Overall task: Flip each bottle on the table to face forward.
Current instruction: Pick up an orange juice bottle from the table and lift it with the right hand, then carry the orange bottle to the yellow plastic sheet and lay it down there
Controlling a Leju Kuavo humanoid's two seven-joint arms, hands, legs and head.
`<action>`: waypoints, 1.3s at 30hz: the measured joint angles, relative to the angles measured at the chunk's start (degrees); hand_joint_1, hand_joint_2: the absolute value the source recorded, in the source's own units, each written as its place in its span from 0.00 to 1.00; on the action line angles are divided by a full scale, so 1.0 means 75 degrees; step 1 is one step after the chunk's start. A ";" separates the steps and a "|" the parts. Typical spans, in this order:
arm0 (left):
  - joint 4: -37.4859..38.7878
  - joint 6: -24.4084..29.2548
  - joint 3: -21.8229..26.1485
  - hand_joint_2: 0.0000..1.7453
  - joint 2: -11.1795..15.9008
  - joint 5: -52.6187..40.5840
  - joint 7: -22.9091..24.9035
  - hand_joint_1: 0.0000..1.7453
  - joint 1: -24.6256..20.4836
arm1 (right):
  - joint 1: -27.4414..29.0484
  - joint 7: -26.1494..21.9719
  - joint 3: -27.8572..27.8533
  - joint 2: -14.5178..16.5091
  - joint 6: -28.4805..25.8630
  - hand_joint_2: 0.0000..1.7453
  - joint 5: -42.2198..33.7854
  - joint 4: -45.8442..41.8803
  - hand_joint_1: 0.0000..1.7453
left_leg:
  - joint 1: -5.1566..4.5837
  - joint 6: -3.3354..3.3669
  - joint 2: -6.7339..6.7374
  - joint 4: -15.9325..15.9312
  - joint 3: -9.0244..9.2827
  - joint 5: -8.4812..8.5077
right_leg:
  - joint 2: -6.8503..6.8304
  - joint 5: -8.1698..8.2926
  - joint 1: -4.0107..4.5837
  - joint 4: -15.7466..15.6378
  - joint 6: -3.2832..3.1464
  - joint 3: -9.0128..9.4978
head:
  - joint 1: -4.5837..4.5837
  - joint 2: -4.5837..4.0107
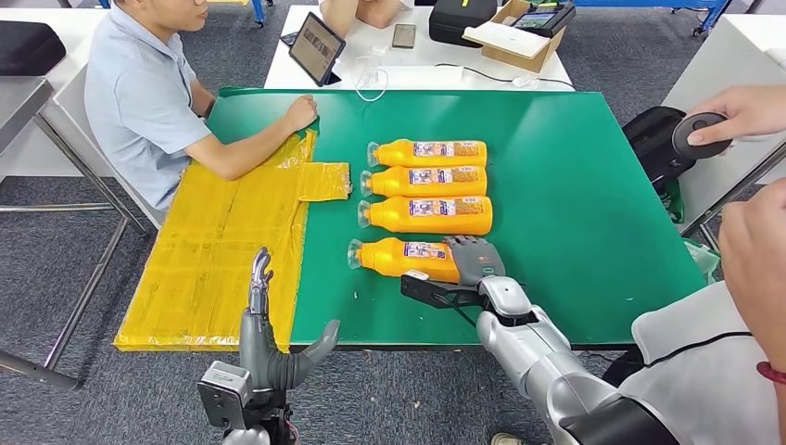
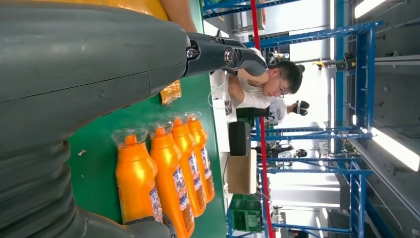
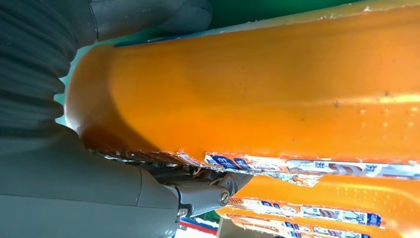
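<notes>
Four orange bottles [image 1: 422, 200] lying parallel on green table [image 1: 575, 204], labels up

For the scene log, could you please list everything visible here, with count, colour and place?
bottles: four, orange, lying in a row mid-table, caps toward the robot's left.
table: one, green.
yellow sheet: one, on the table's left part.
tablet: one, dark, on the white table behind.
cardboard box: one, brown, white table.
seated person: one, light blue shirt, left side.
right hand: grey, gripping the nearest bottle.
left hand: grey, open, near table edge.

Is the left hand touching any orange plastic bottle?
No, the left hand hovers open off the green table's near edge.
</notes>
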 joint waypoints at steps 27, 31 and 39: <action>0.0373 -0.0401 0.1017 1.00 -0.0378 0.3022 0.0613 0.00 0.0075 | 0.1749 -0.2980 -0.0705 0.0331 -0.0594 1.00 -0.4670 -0.2118 1.00 | 0.0008 -0.0012 0.0025 -0.0001 -0.0037 -0.0008 | 0.0055 0.0003 0.0007 0.0005 -0.0002 -0.0035 | -0.0001 0.0000; 0.0524 -0.0383 0.1115 1.00 -0.0401 0.3573 0.0987 0.00 0.0086 | 0.2300 -0.3121 -0.0700 0.0399 -0.0978 1.00 -0.5258 -0.2937 1.00 | 0.0005 -0.0009 0.0013 0.0000 -0.0071 -0.0007 | 0.0044 -0.0001 0.0003 0.0006 0.0002 -0.0057 | 0.0001 0.0000; 0.0699 -0.0997 0.0626 1.00 -0.0149 0.4528 0.1644 0.00 0.0320 | 0.3220 -0.3292 -0.0388 0.0432 -0.1811 1.00 -0.6463 -0.4452 1.00 | 0.0002 -0.0007 0.0007 0.0000 -0.0128 -0.0011 | 0.0035 -0.0003 0.0000 -0.0002 0.0004 -0.0106 | 0.0001 0.0000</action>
